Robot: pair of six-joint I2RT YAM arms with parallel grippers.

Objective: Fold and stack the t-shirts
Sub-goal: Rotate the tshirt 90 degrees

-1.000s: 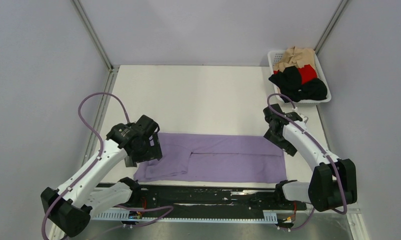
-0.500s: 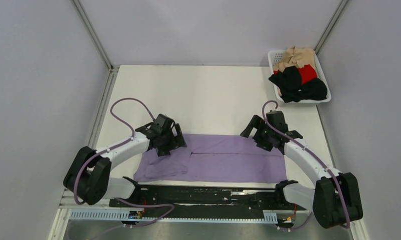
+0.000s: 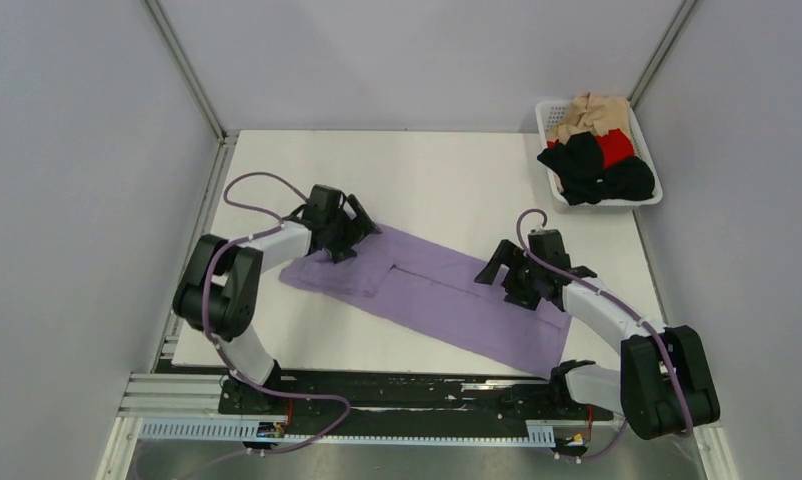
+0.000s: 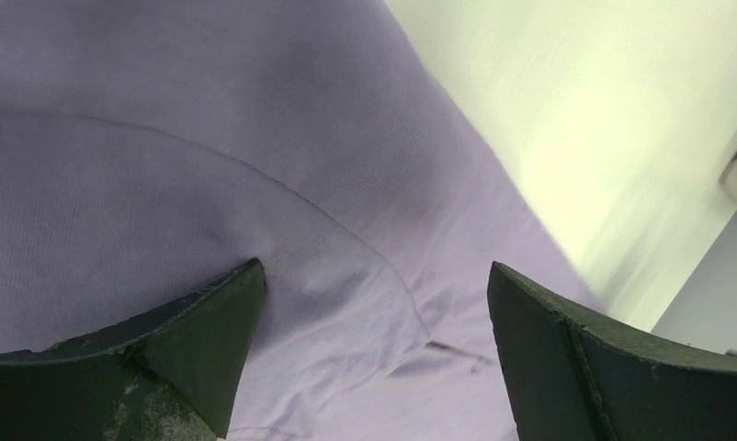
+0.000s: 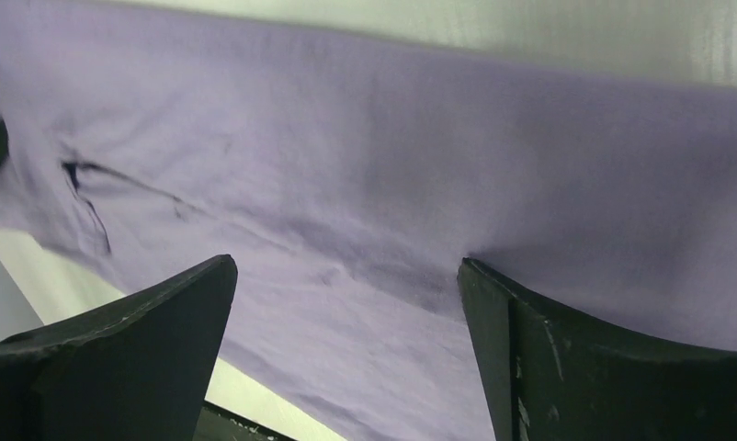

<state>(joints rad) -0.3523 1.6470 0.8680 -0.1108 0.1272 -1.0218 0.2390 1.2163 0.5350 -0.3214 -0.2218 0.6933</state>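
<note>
While lying flat on the table [image 3: 427,170], folded to a long band, slants from far left to near right: purple shirt [image 3: 427,295]. At its far-left end, left gripper [image 3: 365,232]: jaws spread wide, pointing down at the cloth, pinching nothing. From the left wrist, both fingers [image 4: 190,340] set against the cloth, a curved seam between them, bare table beyond the shirt's edge at upper right. Right of the band's middle, right gripper [image 3: 495,272]: likewise spread wide, low over the cloth, nothing between the jaws. From the right wrist, purple across nearly the whole view, a dark slit of a fold at left, fingertips at the cloth; touching or just above, cannot tell. In the far-right corner, well apart from both grippers, white basket [image 3: 545,118] heaped with tan shirt [image 3: 592,115], red shirt [image 3: 617,148] and black shirt [image 3: 592,170].
</note>
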